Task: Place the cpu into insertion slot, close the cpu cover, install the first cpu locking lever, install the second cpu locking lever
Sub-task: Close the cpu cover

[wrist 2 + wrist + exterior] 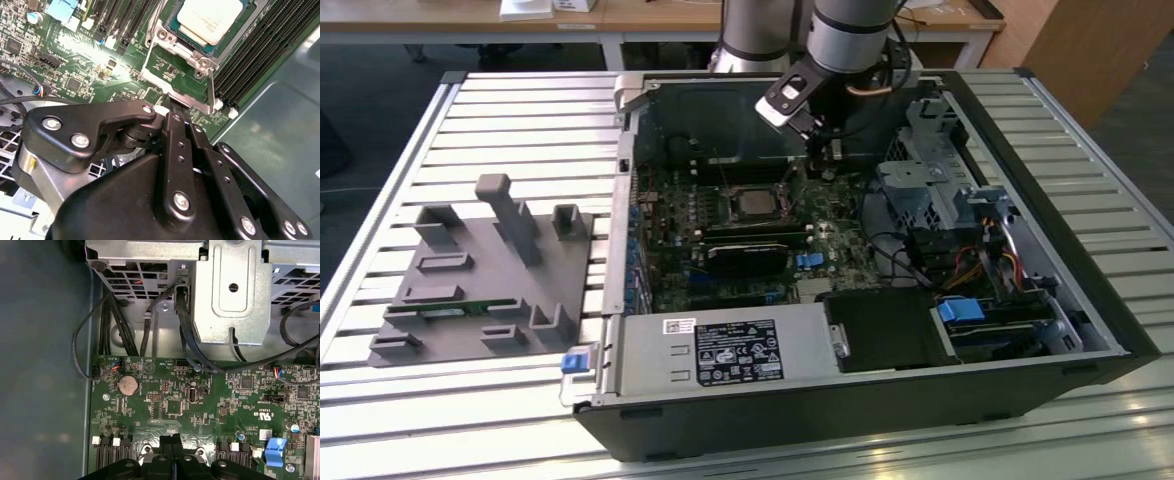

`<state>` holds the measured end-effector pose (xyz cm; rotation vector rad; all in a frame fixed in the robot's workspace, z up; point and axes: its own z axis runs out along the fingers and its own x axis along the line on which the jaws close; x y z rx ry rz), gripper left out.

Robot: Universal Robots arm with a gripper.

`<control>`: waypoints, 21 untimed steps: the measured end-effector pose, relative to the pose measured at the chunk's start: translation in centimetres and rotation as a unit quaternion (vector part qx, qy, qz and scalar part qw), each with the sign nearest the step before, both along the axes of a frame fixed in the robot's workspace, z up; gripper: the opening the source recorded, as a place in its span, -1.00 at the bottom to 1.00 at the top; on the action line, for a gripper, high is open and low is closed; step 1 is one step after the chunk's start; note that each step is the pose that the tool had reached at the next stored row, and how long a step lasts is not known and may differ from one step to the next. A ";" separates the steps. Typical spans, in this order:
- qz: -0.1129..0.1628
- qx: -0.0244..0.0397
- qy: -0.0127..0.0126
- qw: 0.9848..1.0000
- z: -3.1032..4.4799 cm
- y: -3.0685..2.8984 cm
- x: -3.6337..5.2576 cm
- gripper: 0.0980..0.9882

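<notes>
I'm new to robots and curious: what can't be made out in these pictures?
- Chip: partly cut off by the picture's edge in the second wrist view.
- Whether the gripper touches the cover: hidden behind its own fingers, second wrist view.
- Socket details: too small in the exterior view.

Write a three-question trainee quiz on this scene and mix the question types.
1. True or false: the cpu is already seated on the motherboard.
2. The cpu cover is: A) shut flat over the cpu, B) swung open, off the cpu, C) lying outside the case.
3. Which part is the claw nearest?

Key: 1 true. 2 B. 3 the cpu cover; the claw is at its edge.
</notes>
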<state>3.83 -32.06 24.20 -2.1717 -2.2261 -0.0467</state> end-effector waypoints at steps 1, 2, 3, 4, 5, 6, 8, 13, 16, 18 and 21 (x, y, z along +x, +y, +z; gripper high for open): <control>0.000 0.000 0.000 1.000 0.00 0.00 -0.04 -0.96; 0.000 0.000 0.000 1.000 0.00 0.00 -0.07 -0.96; 0.000 0.000 0.000 1.000 0.00 0.00 -0.10 -0.96; 0.000 0.000 0.000 1.000 -0.01 0.00 -0.13 -0.96; 0.000 0.000 0.000 1.000 -0.01 0.00 -0.16 -0.96; 0.000 0.000 0.000 1.000 -0.01 0.00 -0.19 -0.96; 0.000 0.000 0.000 1.000 -0.01 0.00 -0.24 -0.96; 0.000 0.000 0.000 1.000 -0.04 0.00 -0.52 -0.96; 0.000 0.000 0.000 1.000 -0.05 0.00 -0.76 -0.96; 0.000 0.000 0.000 1.000 -0.07 0.00 -0.97 -0.96; 0.000 0.000 0.000 1.000 -0.08 0.00 -1.37 -0.96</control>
